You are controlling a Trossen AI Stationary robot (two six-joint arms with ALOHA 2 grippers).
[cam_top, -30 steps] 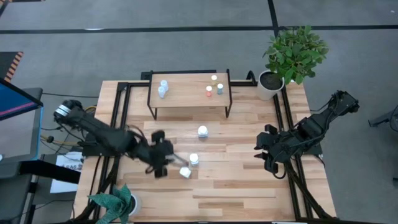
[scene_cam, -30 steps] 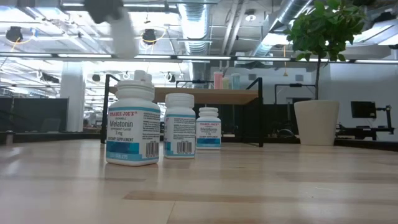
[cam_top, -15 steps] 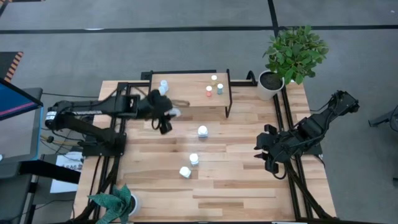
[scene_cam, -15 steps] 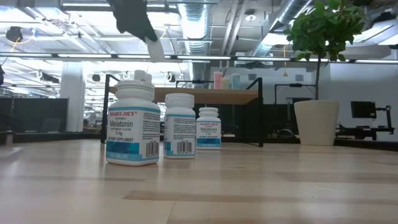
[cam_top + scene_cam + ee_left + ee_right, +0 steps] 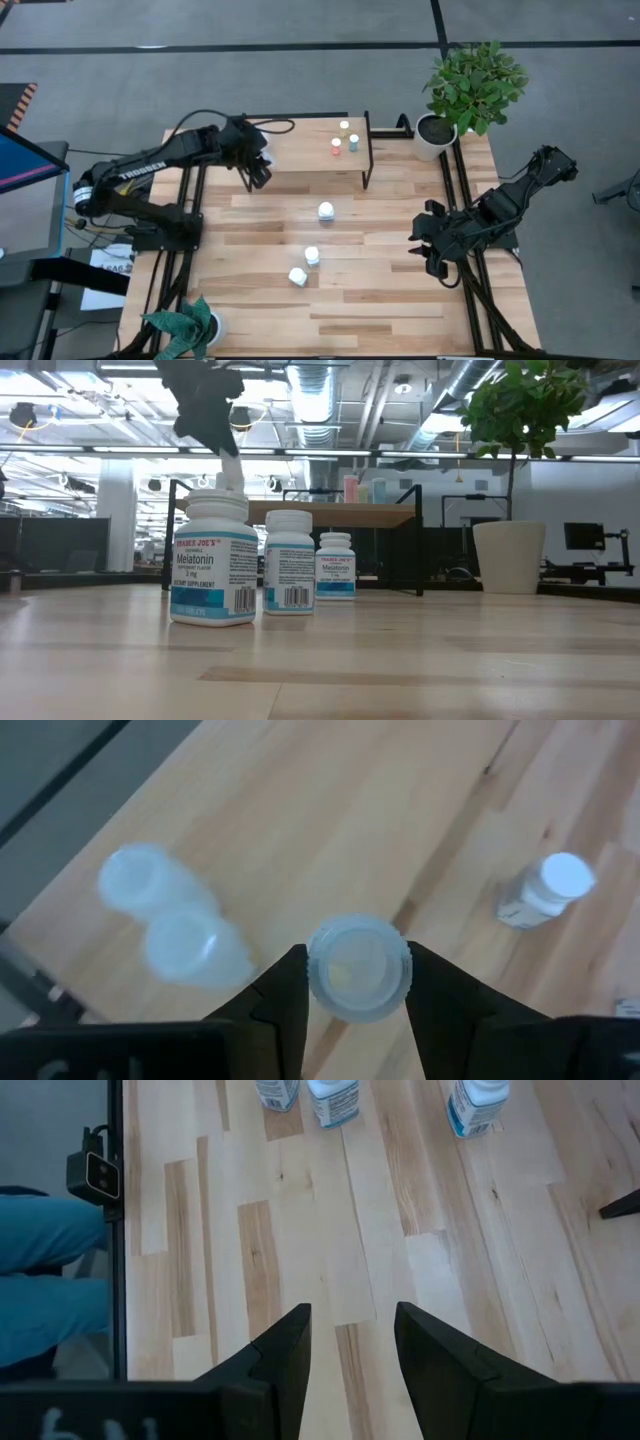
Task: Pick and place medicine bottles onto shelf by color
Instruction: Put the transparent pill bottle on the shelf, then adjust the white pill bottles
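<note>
Plainly, the held bottle [image 5: 359, 966] shows a ribbed translucent-white cap.

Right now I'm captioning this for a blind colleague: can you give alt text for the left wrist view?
The left gripper holds a small white ribbed-cap medicine bottle between its two dark fingers, above the light-wood shelf. Two pale bluish bottles stand close together on the shelf beside it, and a white labelled bottle stands farther off.

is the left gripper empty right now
No, in the left wrist view the left gripper has a white bottle clamped between its two dark fingers, above the shelf.
</note>
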